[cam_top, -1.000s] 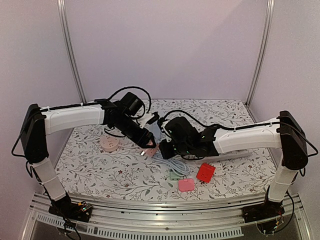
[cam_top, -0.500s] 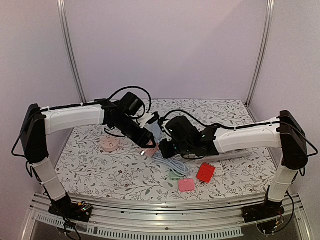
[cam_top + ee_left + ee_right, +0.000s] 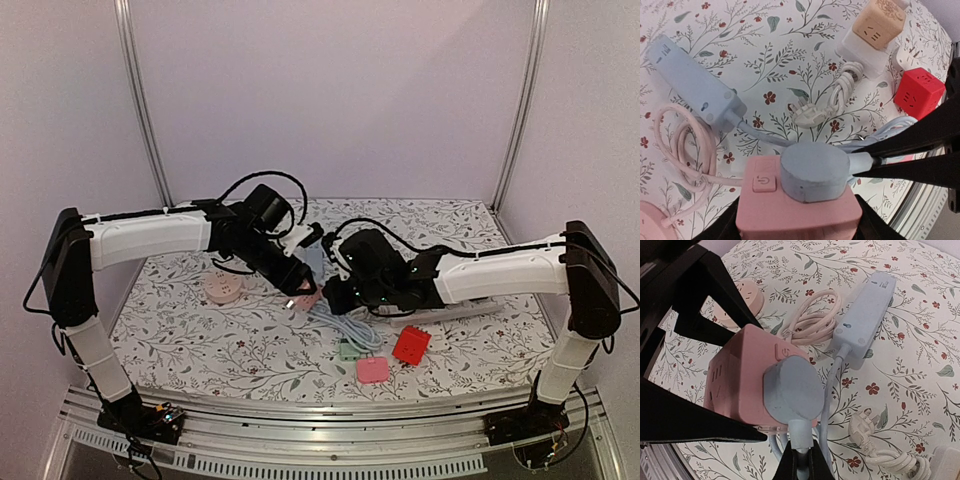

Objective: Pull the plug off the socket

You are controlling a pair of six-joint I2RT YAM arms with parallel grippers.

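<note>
Left gripper (image 3: 796, 227) clamps the pink socket cube (image 3: 765, 212) by its sides, at the bottom of the left wrist view; right gripper (image 3: 801, 466) is pinched tight on the blue cord (image 3: 796, 436) just below the round blue plug (image 3: 790, 387); the plug sits seated in the cube's face, mid-frame in the top view.

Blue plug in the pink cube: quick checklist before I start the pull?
1. Seating: blue plug fully in pink cube socket: ok.
2. Left end effector clamping the cube's sides: ok.
3. Right end effector shut on the plug: ok, though on its neck, not its body.
4. Cable to the blue power strip slack: ok.
5. Grip firmness on the neck: cannot tell.
</note>
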